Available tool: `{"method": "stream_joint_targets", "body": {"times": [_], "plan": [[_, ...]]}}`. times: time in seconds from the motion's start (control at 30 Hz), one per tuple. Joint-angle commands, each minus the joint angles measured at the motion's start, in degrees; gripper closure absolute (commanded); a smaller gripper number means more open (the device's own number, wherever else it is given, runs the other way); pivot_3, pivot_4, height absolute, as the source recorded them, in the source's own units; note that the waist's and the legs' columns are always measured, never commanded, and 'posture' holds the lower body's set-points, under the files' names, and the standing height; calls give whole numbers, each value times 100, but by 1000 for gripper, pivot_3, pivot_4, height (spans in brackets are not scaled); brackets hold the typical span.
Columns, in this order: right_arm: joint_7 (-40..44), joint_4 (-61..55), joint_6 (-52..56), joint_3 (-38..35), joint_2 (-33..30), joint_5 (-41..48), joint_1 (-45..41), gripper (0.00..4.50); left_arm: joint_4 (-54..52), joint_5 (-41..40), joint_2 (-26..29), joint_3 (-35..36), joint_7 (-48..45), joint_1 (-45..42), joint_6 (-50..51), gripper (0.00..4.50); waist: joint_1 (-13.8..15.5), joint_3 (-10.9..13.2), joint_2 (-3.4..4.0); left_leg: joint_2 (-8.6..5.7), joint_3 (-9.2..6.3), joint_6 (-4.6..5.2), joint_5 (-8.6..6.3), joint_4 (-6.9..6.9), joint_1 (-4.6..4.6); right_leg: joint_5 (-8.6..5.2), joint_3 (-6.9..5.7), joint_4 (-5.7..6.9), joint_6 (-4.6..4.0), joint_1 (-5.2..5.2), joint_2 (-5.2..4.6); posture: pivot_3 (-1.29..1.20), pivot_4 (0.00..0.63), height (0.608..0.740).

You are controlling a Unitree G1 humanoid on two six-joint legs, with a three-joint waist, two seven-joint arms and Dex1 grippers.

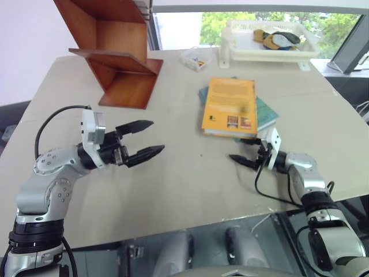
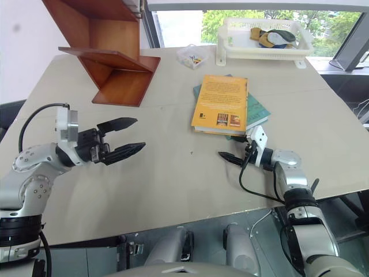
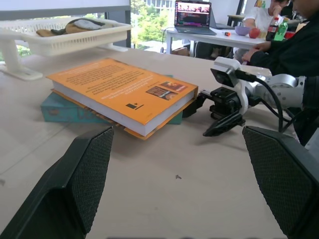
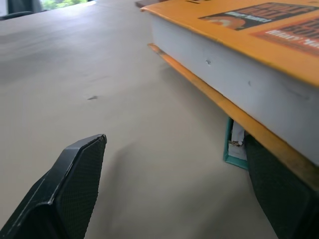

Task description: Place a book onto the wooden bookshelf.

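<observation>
The orange-yellow book [image 1: 229, 107] lies flat on a thinner teal book [image 1: 267, 114], right of the table's middle. The wooden bookshelf [image 1: 115, 55] stands at the back left. My right gripper [image 1: 239, 149] is low over the table at the book's near corner. It is open, and one finger [image 4: 279, 199] sits beside the teal book, under the orange cover's overhang. The other finger [image 4: 65, 194] is out over bare table. My left gripper [image 1: 158, 135] hovers open and empty left of centre, pointing toward the book [image 3: 119, 92].
A white basket [image 1: 271, 40] with a few items stands at the back right. A small clear box [image 1: 194, 59] sits beside it. The tan table [image 1: 173, 190] has open room between my grippers. People sit at a desk with a laptop [image 3: 192, 12] beyond the table.
</observation>
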Motion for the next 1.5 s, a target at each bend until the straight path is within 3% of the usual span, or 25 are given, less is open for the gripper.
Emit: {"method": "stream_joint_targets", "body": {"times": [0.03, 0.6, 0.73, 0.9, 1.2, 1.33, 1.5], "plan": [[397, -548, 229, 134, -128, 183, 253, 0, -133, -6, 72, 193, 1, -11, -115, 48, 7, 1, 2, 0, 0, 0, 0, -1, -1, 0, 0, -1, 0, -1, -1, 0, 150, 740], [800, -3760, 1954, 832, -1285, 651, 2079, 0, -74, 4, 111, 109, -85, -74, -71, 48, 159, 3, 4, -9, -5, 1, -1, -7, -11, -1, -9, -10, 0, -6, -22, 0, 150, 740], [124, -3568, 1883, 711, -1314, 255, 2129, 0, -65, 13, 83, 33, -115, -102, -65, 48, 163, 1, 1, -12, -5, 1, 0, -4, -11, -2, -10, -10, -1, -6, -21, 0, 150, 740], [-91, -3703, 2226, 509, -1483, 469, 2314, 0, -30, 24, 65, -10, -121, -147, -79, 48, 175, 0, -1, -12, -6, 1, 0, 5, -10, -13, -12, -8, -19, -2, -20, 0, 150, 740], [-562, -4309, 3503, -60, -1593, 1468, 2863, 0, 44, 119, -70, -131, -133, -215, -157, 48, 286, -5, -10, -15, -12, 3, 0, 8, -12, -14, -18, -10, -20, 1, -25, 0, 150, 740], [-449, -4377, 3128, -30, -1980, 1138, 3330, 0, 129, 142, -91, -160, -176, -289, -191, 48, 321, -6, -11, -17, -13, 4, -1, 8, -15, -16, -23, -13, -19, 1, -25, 0, 150, 740], [-507, -3933, 2801, -642, -2323, 1167, 3468, 0, 186, 154, -96, -205, -213, -327, -225, 48, 316, -11, -19, -18, -12, 6, -2, 9, -19, -15, -24, -23, -18, 3, -23, 0, 150, 740]]}}
